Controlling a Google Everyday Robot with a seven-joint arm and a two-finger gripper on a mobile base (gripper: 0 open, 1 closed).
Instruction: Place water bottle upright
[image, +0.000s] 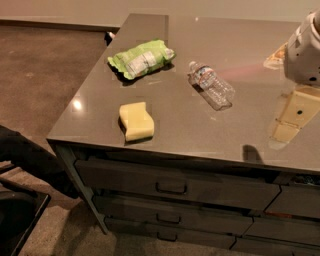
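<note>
The water bottle (211, 85) is a small clear ribbed bottle with a white cap and a narrow white, red and blue label. It lies on its side near the middle of the grey countertop (200, 130), with the cap pointing to the far left. My gripper (303, 50) shows as a white housing with cream-coloured fingers at the right edge of the view. It hangs above the counter, to the right of the bottle and well apart from it. The shiny counter below it shows its reflection.
A green snack bag (141, 58) lies left of the bottle at the back. A yellow sponge (136, 120) lies near the front left edge. Drawers (175, 187) run below the counter's front. A dark object (20, 200) sits on the floor at lower left.
</note>
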